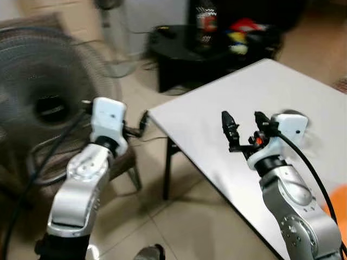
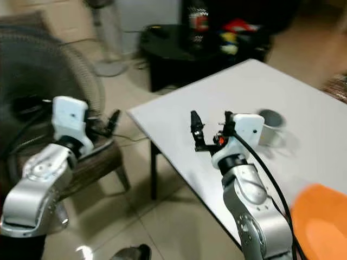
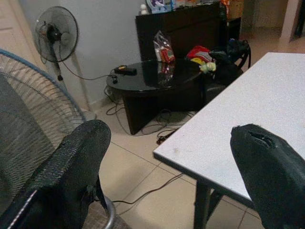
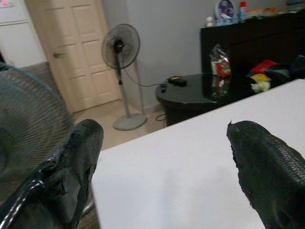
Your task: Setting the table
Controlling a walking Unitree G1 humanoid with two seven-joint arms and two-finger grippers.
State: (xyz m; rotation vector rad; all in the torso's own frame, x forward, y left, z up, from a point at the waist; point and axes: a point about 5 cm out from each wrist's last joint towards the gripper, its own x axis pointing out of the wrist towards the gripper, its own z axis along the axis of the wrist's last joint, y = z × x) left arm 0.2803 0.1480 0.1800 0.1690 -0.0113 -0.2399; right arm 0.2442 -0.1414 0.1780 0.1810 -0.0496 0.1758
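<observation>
Table (image 1: 303,103): matt white top, faintly speckled, on dark legs. Low round table (image 3: 157,76): glossy black, mirror-like. Floor (image 1: 179,216): glazed beige tiles, reflective. Cup (image 2: 269,126): dull grey metal. Plate (image 2: 322,227): smooth orange plastic. Gripper fingers (image 4: 267,167): black, rough-textured.

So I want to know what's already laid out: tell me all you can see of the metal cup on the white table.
The metal cup is a small silvery cylinder that looks like steel, standing upright with its open mouth up; its inside looks dark, contents unclear. It sits on the white table, just beyond the right hand, whose wrist housing covers its near side. It stands apart from the orange plate at the table's near edge. The hand's fingers are spread and do not touch it.
</observation>
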